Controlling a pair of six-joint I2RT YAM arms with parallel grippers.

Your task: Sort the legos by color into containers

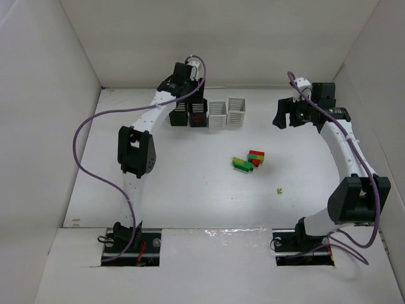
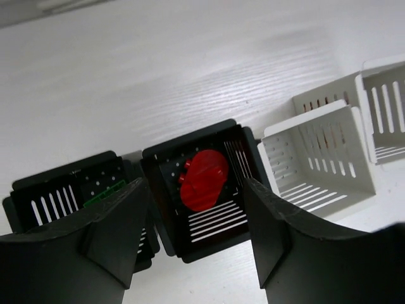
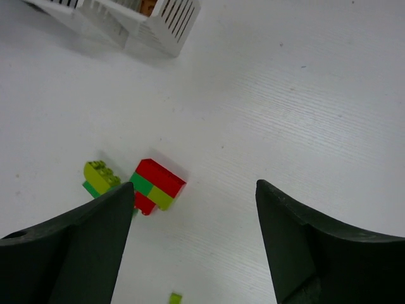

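A red lego lies in the black basket just beside the white baskets, under the left gripper, whose fingers are half apart and empty. Stacked red, green and yellow-green legos sit near the white baskets, below the right gripper, which is wide open and empty.

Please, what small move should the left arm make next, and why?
Probably lift the left claw straight up, away from the black basket. Its jaws stand open and empty, the red brick already lies inside that basket, and mixed bricks wait on the table.
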